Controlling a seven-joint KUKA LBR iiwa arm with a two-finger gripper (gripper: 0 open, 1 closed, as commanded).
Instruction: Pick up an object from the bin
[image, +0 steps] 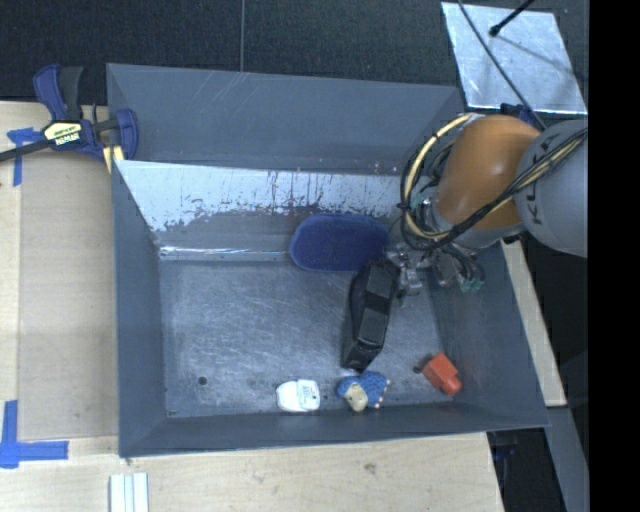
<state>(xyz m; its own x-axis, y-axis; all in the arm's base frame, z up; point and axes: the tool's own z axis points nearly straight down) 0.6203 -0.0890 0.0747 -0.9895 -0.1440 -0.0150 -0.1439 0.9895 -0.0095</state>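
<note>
Camera view looks down on the grey bin (230, 320), whose sloped walls seem to let loose things slide to the edges of the floor, which would explain the bare middle. The arm (560, 205) reaches in from the right, its orange cover (480, 180) and looped cables above the right wall, the wrist bent so that the tool points down and to the left. A dark blue oval pad (338, 243) leans where the floor meets the back wall, just beside the wrist. The black gripper (358, 358) hangs low over the right half of the floor; whether it is released or clenched I cannot tell, and nothing shows in its grasp. A red block (440, 373) lies near the right wall, a white lump (298, 396) at the front wall. A blue-and-cream piece (362, 390) sits at the front wall just below the gripper, so I judge it the likeliest pick.
</note>
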